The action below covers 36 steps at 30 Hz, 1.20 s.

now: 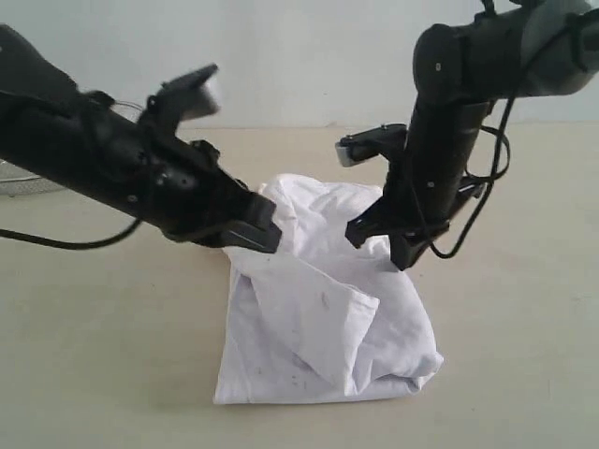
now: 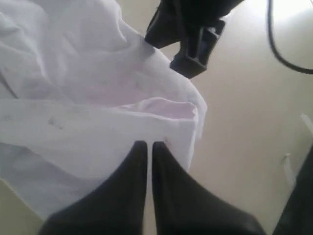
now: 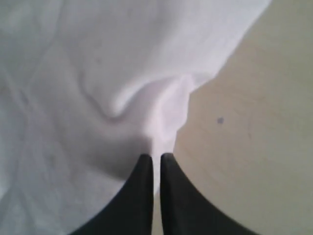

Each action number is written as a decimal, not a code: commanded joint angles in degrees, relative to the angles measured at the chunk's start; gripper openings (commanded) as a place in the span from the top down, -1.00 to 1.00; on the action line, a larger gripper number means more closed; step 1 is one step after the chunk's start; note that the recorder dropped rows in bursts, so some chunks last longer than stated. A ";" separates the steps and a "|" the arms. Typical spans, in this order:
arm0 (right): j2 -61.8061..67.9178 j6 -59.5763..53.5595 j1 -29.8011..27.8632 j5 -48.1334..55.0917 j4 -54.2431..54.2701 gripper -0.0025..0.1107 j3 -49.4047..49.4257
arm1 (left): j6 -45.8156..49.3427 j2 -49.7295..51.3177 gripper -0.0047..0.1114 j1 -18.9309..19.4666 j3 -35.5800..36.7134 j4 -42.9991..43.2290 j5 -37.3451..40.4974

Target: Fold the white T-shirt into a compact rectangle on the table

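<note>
White cotton lies bunched below my two claws. The shirt sits about mid-worktop: its front hem rests flat toward the near edge, while the far part lies crumpled on the worktop.

The left claw is pressed together, empty, above the shirt's left side. The right claw is pressed together too, with no cloth in its tips, above the right side. The two claws are near each other, and the cloth between them lies on the worktop.

As I judge it, the step is to carry the far edge over toward the near edge. To do it well I would:

- grip the far edge and draw the claws apart first, so the held edge goes taut and straight
- move both at the same height and pace, parallel to the near edge
- lower until the held edge lies on the resting hem, then let go

The main risk is that a slack middle would set a crooked crease.

Count: one shirt, two claws, one wire basket at the far left edge. No lettering or tag shows from here.
</note>
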 commanded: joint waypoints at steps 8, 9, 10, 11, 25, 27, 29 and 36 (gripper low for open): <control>-6.57 1.07 -8.93 -15.14 6.29 0.96 18.47 | 0.44 6.58 0.84 -6.10 -6.90 -2.60 -6.30; -7.27 1.07 -9.67 -15.28 6.75 0.96 19.36 | 0.44 6.66 0.84 -6.58 -8.11 -2.73 -5.46; -8.21 1.07 -10.60 -15.55 7.00 0.96 20.37 | 0.44 6.95 0.84 -7.25 -9.28 -3.02 -4.46; -9.12 1.07 -11.56 -16.18 7.13 0.96 21.31 | 0.44 7.54 0.84 -7.93 -10.08 -3.16 -3.71; -20.75 1.06 -20.45 -16.67 9.75 0.96 22.74 | -3.66 19.21 0.84 -22.13 -13.49 -1.49 -6.18; -21.65 0.37 -20.45 -15.90 10.17 0.96 22.74 | -9.87 20.09 0.84 -22.36 -13.49 3.88 -9.43; -21.64 -1.57 -20.45 -14.23 12.22 0.96 22.74 | -21.18 21.22 0.84 -21.72 -13.49 18.11 -11.85; -21.64 -7.68 -17.92 -13.89 18.38 0.96 22.74 | -44.81 19.73 0.84 -18.30 -12.87 43.68 -1.40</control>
